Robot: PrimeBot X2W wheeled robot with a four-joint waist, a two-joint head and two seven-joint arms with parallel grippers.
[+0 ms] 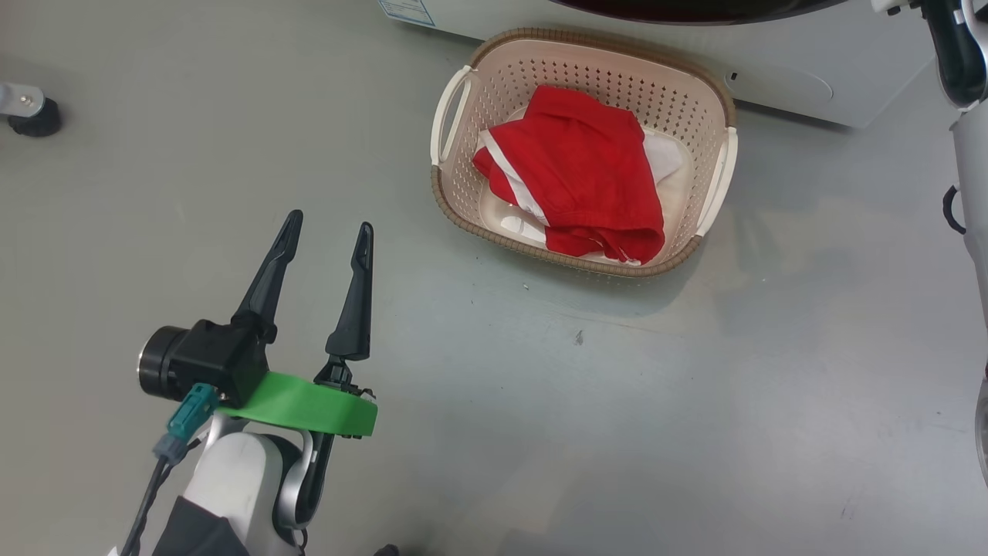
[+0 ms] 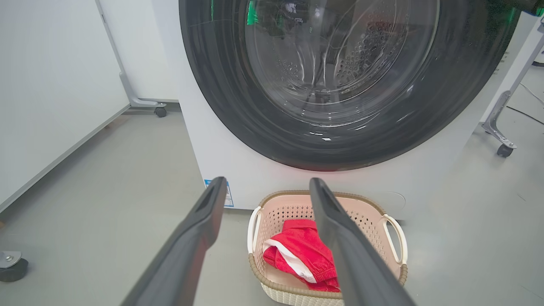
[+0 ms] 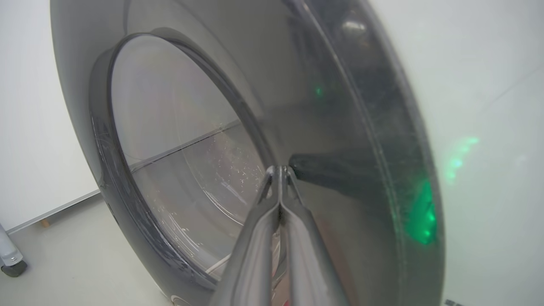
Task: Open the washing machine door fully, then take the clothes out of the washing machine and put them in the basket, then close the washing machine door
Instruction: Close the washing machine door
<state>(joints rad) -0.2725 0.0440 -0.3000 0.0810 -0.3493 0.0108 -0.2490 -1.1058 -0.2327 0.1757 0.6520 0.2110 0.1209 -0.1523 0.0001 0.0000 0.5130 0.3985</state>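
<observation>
Head view: the basket (image 1: 602, 77) stands on the floor (image 1: 540, 401) just before the washing machine (image 1: 787, 85), with the red clothes (image 1: 587, 177) heaped inside it. The left gripper (image 1: 329, 222) hangs over the floor, well apart from the basket, fingers spread and empty. In the right wrist view, the right gripper (image 3: 278, 170) has its fingers pressed together, tips against the glossy black rim of the washing machine door (image 3: 352, 140).

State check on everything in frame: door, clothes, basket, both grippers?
washing machine door: looks shut, flush against the washing machine.
clothes: crumpled inside the basket.
basket: upright on the floor, holding the clothes.
left gripper: open, empty, above the floor.
right gripper: shut, empty, tips at the door's black rim.
</observation>
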